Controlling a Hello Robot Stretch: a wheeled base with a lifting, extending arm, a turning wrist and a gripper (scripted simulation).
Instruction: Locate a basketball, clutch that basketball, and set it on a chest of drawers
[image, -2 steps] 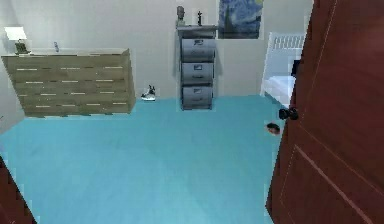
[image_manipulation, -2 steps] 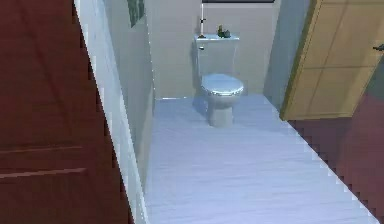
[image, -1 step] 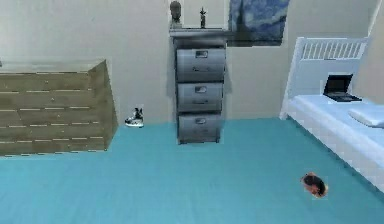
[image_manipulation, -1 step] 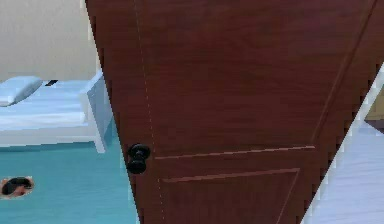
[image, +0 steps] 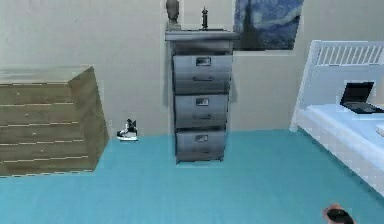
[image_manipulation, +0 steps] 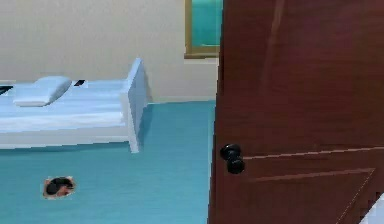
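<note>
A teal floor (image: 200, 190) is being shown throughout, with a dark brown door (image_manipulation: 300, 90) standing at the arm side view's right. A white bed (image: 330, 125) is being seen at the forward view's right, a laptop (image: 358, 96) lying on it, and a wooden dresser (image: 45, 115) at the left. Between them a grey chest of drawers (image: 203, 95) is standing against the wall, topped by a bust (image: 174, 12). A small dark round blob (image: 337, 214), too small to be confirmed as the basketball, is lying on the floor near the bed. The pincer's state cannot be told.
</note>
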